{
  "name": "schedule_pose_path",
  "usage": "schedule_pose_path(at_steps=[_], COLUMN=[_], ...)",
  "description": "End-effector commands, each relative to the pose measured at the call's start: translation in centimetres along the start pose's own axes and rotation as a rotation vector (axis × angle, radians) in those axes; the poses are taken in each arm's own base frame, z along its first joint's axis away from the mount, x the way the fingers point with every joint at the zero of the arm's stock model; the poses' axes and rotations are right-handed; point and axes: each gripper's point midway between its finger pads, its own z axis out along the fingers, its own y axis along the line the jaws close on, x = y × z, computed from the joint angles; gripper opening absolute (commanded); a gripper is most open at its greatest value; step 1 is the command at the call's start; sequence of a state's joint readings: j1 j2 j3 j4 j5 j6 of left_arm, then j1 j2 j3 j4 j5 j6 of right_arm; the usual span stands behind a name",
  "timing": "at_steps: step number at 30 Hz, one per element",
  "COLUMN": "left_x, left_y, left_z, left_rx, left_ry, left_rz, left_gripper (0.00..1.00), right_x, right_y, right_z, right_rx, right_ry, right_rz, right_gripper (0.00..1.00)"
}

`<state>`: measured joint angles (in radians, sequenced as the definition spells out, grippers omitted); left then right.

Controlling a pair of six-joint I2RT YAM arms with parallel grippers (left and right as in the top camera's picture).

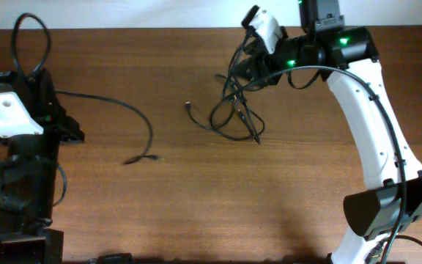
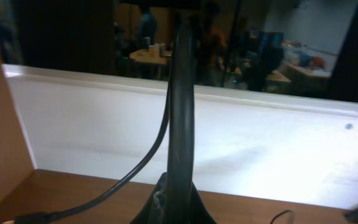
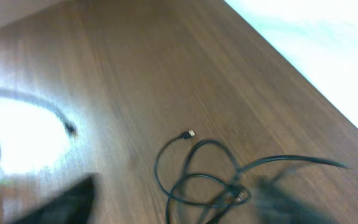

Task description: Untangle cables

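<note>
Mid-separation, the right claw [image 1: 249, 70], apart, not clamped, sits at the cables [image 1: 233, 114] upper centre; next, one strand wants drawing clear of the loops

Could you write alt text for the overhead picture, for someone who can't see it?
A knot of thin black cables sits on a wooden table under the tip of a white robot arm reaching in from the right. Another black cable trails across the table from a second arm at the left edge.

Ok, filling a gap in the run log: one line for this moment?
untangling | right pincer at tangle, strands reach it, grip open | one cable lies apart, left of tangle
</note>
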<state>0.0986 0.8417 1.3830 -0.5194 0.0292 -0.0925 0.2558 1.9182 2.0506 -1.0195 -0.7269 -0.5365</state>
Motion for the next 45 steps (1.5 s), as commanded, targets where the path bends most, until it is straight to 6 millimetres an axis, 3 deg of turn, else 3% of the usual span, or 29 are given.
schedule_pose_path(at_steps=[1, 3, 6, 8, 14, 16, 19, 20, 21, 22, 23, 25, 28, 29, 31, 32, 37, 41, 45], left_x=[-0.3, -0.2, 0.1, 0.4, 1.6, 1.9, 1.9, 1.9, 1.9, 1.9, 1.9, 1.9, 2.0, 2.0, 2.2, 2.4, 2.9, 3.3, 3.5], left_y=[-2.4, -3.9, -5.1, -5.0, -5.9, -6.0, -6.0, -6.0, -6.0, -6.0, -6.0, -6.0, -6.0, -5.9, -5.9, -5.9, -5.8, -5.7, -5.7], left_z=[-0.6, -0.9, -1.0, -0.6, 0.8, 1.1, 1.1, 1.1, 1.1, 1.1, 1.1, 1.1, 1.1, 1.1, 1.1, 1.1, 1.1, 1.0, 1.1], left_rx=[0.139, 0.227, 0.298, 0.298, 0.353, 0.361, 0.361, 0.362, 0.362, 0.362, 0.361, 0.362, 0.361, 0.36, 0.36, 0.358, 0.352, 0.353, 0.35], left_ry=[-0.004, 0.005, 0.019, 0.029, 0.082, 0.092, 0.094, 0.094, 0.094, 0.094, 0.094, 0.095, 0.096, 0.099, 0.106, 0.113, 0.133, 0.146, 0.154], left_rz=[-0.011, -0.01, -0.011, -0.014, -0.037, -0.039, -0.039, -0.039, -0.039, -0.039, -0.039, -0.039, -0.039, -0.039, -0.041, -0.042, -0.044, -0.008, -0.009], left_gripper=[0.0, 0.0, 0.0, 0.0, 0.0, 0.0, 0.0, 0.0, 0.0, 0.0, 0.0, 0.0, 0.04, 0.43, 0.66, 0.7, 0.75, 0.75, 0.75], right_x=[0.6, 0.9, -0.8, -2.4, -4.2, -4.7, -5.1, -5.2, -5.2, -5.1, -5.1, -5.2, -4.8, -4.6, -4.7, -4.7, -5.4, -5.7, -2.2], right_y=[1.0, 2.5, 5.6, 9.1, 18.0, 19.8, 20.8, 20.8, 20.8, 20.8, 20.8, 20.7, 19.1, 17.6, 15.4, 13.9, 7.1, 0.8, -6.8], right_z=[-0.1, -0.2, -0.4, 0.0, 3.0, 3.8, 4.7, 4.7, 4.7, 4.7, 4.6, 4.7, 5.2, 5.1, 4.3, 3.7, -1.6, -8.2, -16.6], right_rx=[-0.044, -0.119, -0.276, -0.413, -0.602, -0.62, -0.611, -0.61, -0.61, -0.611, -0.611, -0.608, -0.531, -0.486, -0.453, -0.429, -0.325, -0.136, 0.088], right_ry=[0.022, 0.022, -0.062, -0.124, -0.134, -0.14, -0.145, -0.147, -0.146, -0.146, -0.146, -0.146, -0.116, -0.107, -0.119, -0.125, -0.226, -0.298, -0.344], right_rz=[0.031, 0.067, 0.07, 0.013, -0.18, -0.233, -0.286, -0.289, -0.285, -0.284, -0.284, -0.285, -0.288, -0.279, -0.229, -0.181, -0.087, -0.047, 0.147], right_gripper=[0.99, 0.99, 0.99, 0.99, 0.99, 0.99, 0.96, 0.84, 0.65, 0.29, 0.04, 0.04, 0.04, 0.04, 0.04, 0.04, 0.04, 0.04, 0.04])
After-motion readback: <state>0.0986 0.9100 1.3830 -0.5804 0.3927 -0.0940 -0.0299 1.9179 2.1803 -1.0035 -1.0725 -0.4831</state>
